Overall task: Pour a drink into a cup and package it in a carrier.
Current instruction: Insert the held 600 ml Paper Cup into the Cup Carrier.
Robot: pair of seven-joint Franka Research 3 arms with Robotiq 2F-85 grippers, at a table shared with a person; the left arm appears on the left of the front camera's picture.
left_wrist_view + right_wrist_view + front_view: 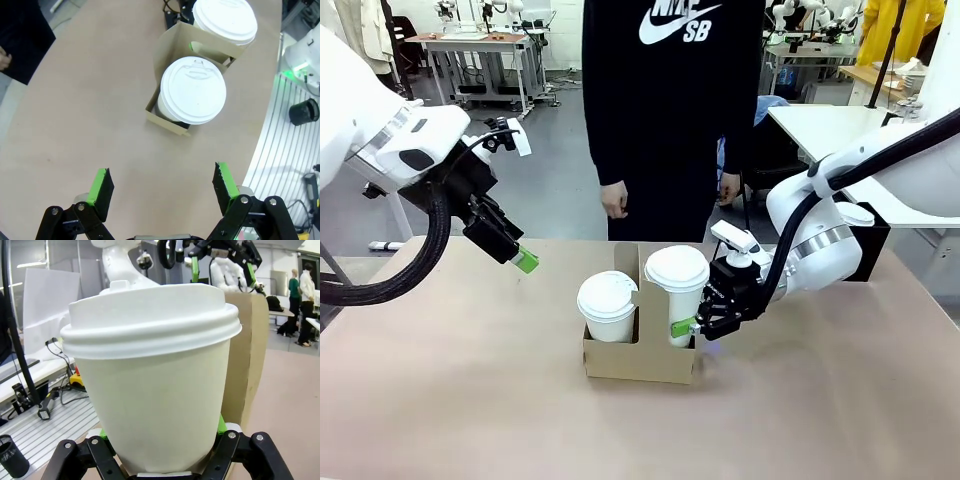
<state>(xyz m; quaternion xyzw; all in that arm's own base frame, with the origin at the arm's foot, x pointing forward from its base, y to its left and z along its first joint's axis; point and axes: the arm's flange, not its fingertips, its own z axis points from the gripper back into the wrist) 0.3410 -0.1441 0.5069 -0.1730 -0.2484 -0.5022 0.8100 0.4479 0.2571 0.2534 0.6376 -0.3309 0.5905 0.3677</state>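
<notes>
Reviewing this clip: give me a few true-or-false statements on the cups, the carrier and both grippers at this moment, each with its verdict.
1. Only one lidded white cup sits in the carrier. True: the left cup fills a pocket; the right cup is still being lowered in.
2. The left gripper grips a cup. False: it is open, above bare table, apart from the carrier.
3. The right gripper is at the right cup. True: its fingers flank that cup's lower wall.
4. One cup has no lid. False: both carry white lids.
5. The person's hand touches the carrier. False: it hangs at the person's side.
</notes>
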